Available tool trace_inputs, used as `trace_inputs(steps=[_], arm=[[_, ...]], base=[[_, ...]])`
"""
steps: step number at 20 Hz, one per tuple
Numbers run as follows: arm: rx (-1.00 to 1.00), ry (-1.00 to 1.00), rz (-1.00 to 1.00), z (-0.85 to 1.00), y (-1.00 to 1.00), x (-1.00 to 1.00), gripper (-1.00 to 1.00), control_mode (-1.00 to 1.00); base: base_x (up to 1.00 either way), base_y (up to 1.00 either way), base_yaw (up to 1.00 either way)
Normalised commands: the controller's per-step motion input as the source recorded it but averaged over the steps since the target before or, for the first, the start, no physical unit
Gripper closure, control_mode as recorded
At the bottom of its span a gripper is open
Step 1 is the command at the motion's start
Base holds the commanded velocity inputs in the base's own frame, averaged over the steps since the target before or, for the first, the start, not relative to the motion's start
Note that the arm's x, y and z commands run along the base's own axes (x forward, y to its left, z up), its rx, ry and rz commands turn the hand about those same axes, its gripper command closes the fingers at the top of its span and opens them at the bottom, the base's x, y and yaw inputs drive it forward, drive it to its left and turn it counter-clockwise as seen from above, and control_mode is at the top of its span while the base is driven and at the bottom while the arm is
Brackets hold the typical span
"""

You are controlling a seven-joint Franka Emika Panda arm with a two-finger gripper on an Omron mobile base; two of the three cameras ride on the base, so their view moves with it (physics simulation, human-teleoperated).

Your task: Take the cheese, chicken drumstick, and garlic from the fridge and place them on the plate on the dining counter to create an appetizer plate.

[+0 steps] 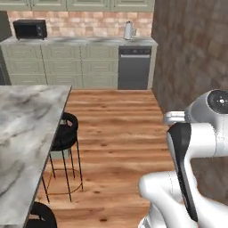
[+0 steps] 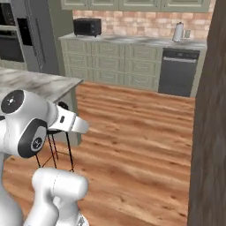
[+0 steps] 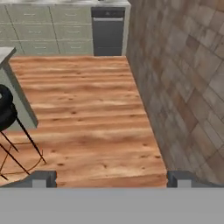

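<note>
1. The fridge (image 2: 33,35) stands far left, doors closed, beyond the dining counter (image 1: 22,133); the base should, by judgement, drive round the counter's corner toward it.
2. Black stools (image 1: 64,133) line the counter's near edge, so a wide berth looks wise.
3. The gripper (image 3: 111,179), fingers spread wide and holding nothing, points at bare wood floor.
4. Cheese, drumstick, garlic and plate are nowhere to be made out; the food is presumably behind the fridge doors.
</note>
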Motion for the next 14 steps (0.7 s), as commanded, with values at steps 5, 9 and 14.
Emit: trace_inputs(steps=[5, 9, 14], arm=[[0.0, 0.0, 0.0, 0.0, 0.0, 0.0, -1.0, 1.0], [0.0, 0.0, 0.0, 0.0, 0.0, 0.0, -1.0, 1.0], [0.0, 0.0, 0.0, 0.0, 0.0, 0.0, -1.0, 1.0]], base=[[1.0, 0.26, -0.46], [1.0, 0.69, -0.04], [1.0, -0.06, 0.27]])
